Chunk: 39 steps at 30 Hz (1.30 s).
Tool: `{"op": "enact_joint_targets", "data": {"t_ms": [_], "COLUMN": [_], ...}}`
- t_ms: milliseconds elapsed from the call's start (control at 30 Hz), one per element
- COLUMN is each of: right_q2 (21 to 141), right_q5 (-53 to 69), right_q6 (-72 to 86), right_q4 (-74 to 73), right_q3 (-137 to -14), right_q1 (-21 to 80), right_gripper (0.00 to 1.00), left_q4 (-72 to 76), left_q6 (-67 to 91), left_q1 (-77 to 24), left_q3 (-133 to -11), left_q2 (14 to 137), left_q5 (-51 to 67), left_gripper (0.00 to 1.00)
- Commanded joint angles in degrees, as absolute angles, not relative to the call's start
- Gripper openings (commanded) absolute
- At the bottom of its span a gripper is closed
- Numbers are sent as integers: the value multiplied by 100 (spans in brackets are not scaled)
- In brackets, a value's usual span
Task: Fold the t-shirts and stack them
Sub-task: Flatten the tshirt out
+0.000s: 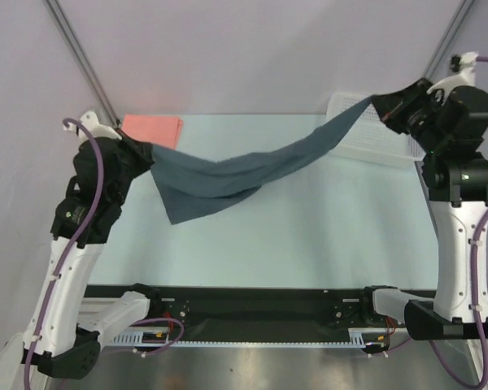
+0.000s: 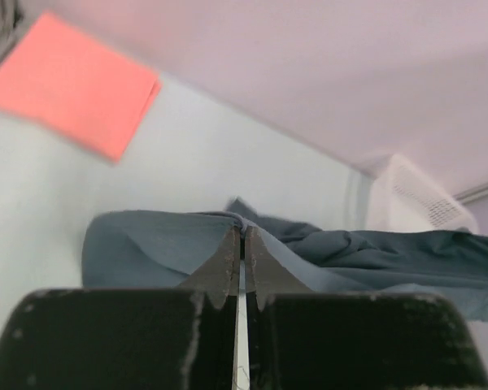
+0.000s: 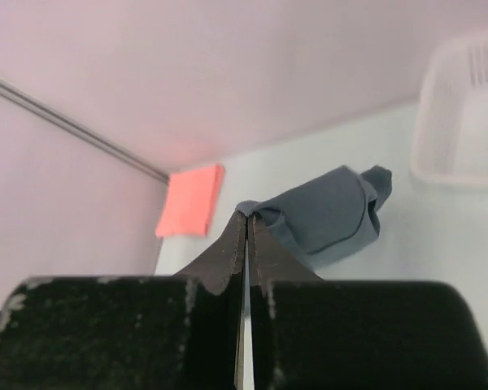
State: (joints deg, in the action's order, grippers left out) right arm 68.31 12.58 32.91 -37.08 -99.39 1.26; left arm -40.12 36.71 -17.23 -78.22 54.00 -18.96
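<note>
Pale lilac walls (image 1: 228,49), light-blue table (image 1: 309,227)

There were two shirts: one blue-grey shirt (image 1: 220,177) and one pink shirt (image 1: 152,128). There was one white basket (image 1: 386,146) and one table (image 1: 309,236).

Both arms rise from their bases and bend at the elbow, wrists lifted and spread wide apart. The left hand (image 1: 145,151) sits at far left, the right hand (image 1: 384,110) higher at far right. Each hand's fingers are pinched flat together on the grey shirt (image 1: 228,175).
</note>
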Motion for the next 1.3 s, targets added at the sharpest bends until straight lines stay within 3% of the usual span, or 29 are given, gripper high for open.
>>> {"op": "enact_joint_targets", "data": {"t_ms": [0, 367, 633, 733, 967, 1133, 1267], "right_q2": [6628, 4852, 5429, 5616, 5941, 6160, 6626], "right_q5": [1169, 1169, 1441, 1494, 1538, 1573, 1538], "right_q6": [3068, 2531, 2601, 2689, 2637, 2505, 2347], "right_q4": [-3421, -2232, -2610, -2479, -1610, -906, -274], "right_q3": [-10748, -11179, -13031, -12929, -11130, -9187, -8097], "right_q1": [70, 70, 62, 70, 70, 70, 176], "right_gripper": [0, 0, 0, 0, 0, 0, 0], "left_q4": [-3525, -3304, -3815, -3709, -3219, -2112, -1084], "left_q6": [2288, 1143, 1142, 1169, 994, 633, 1194], "left_q1": [-2003, -2707, -2707, -2707, -2707, -2646, -1646], "left_q3": [-8873, -9975, -11293, -11417, -10628, -8318, -7121], "left_q2": [5414, 4167, 4324, 4614, 5326, 5616, 6246], "left_q5": [-1960, -1117, -1090, -1081, -1687, -2257, -1540], "left_gripper": [0, 1, 0, 0, 0, 0, 0]}}
